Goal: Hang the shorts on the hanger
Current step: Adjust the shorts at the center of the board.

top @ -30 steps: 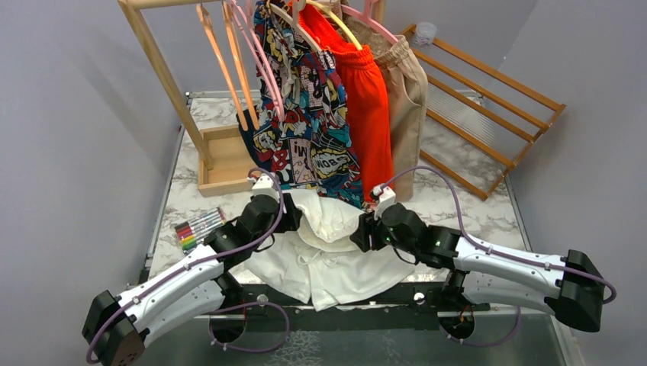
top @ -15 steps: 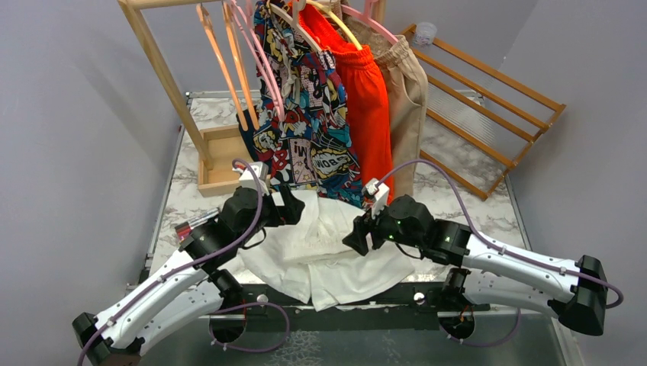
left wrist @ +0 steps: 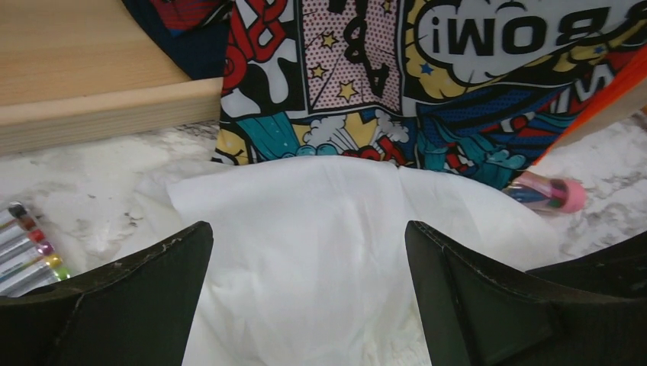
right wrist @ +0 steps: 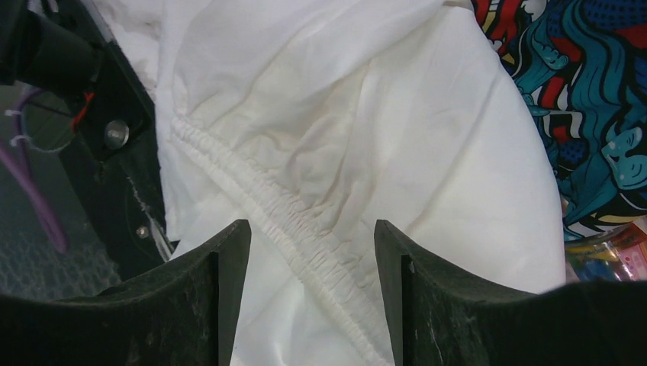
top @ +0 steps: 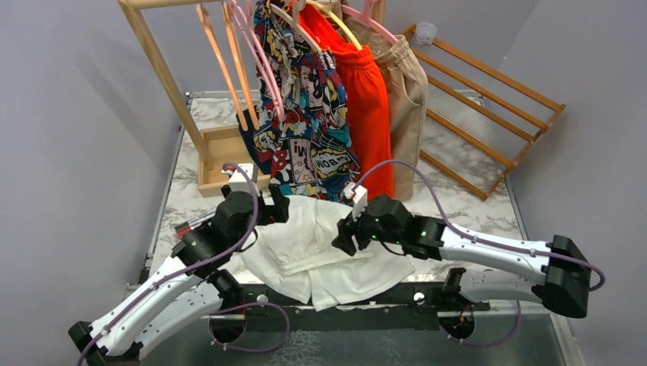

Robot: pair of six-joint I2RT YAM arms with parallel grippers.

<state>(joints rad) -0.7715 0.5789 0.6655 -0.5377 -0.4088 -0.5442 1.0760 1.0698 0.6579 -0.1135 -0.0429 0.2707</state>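
Note:
The white shorts (top: 305, 255) lie crumpled on the marble table near the front edge, with one edge under the hanging comic-print shorts. My left gripper (top: 276, 204) hovers open over their far left part; the left wrist view shows plain white fabric (left wrist: 336, 191) between its spread jaws (left wrist: 307, 226). My right gripper (top: 341, 238) is open above the middle of the shorts, and the gathered waistband (right wrist: 252, 191) runs between its jaws (right wrist: 310, 225). Neither grips anything. The light-pink hanger (top: 259, 65) hangs empty on the wooden rack, beside the orange hangers.
The rack holds orange hangers (top: 227, 61), comic-print shorts (top: 313, 130), orange-red shorts (top: 368, 107) and beige shorts (top: 408, 91). Its wooden base (top: 221, 160) sits at the far left. Markers (left wrist: 27, 252) lie left of the shorts. A slatted wooden frame (top: 488, 107) leans at the right.
Both arms have shifted left. The left gripper has pulled back toward the rack base and the right gripper has moved left over the middle of the shorts. The shorts lie slightly flatter.

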